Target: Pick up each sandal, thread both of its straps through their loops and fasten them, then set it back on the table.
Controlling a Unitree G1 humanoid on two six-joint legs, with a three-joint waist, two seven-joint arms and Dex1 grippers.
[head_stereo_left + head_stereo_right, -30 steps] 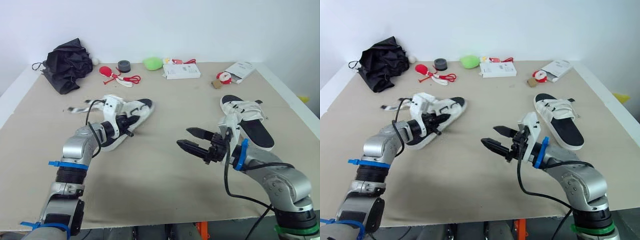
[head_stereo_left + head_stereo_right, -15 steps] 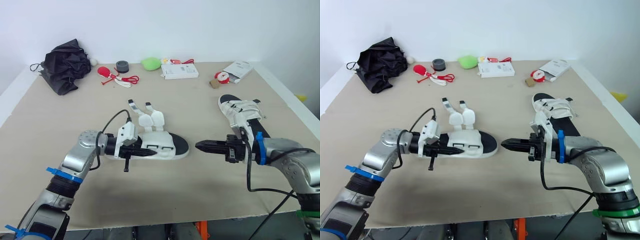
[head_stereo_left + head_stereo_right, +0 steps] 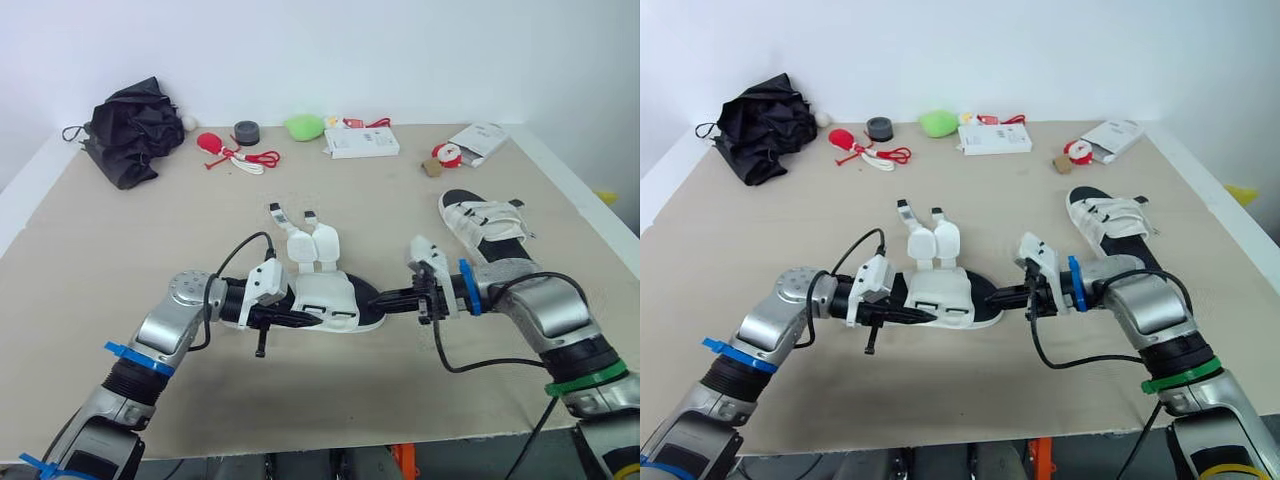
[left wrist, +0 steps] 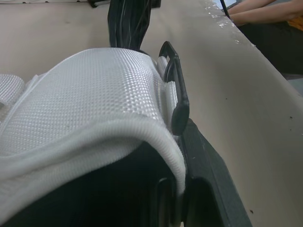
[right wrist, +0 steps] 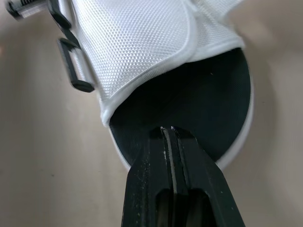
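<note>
The left gripper point(image 3: 303, 318) clamps the sandal point(image 3: 328, 296), so the right gripper point(image 3: 384, 299), pinched closed at its sole, should open and take a loose strap point(image 3: 300, 243).

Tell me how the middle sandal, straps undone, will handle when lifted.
The sandal probably lifts stiff and light: its thick sole lies flat. Its loose straps, flopped outward, will likely dangle. The woven upper looks grippy, not slippery.
</note>
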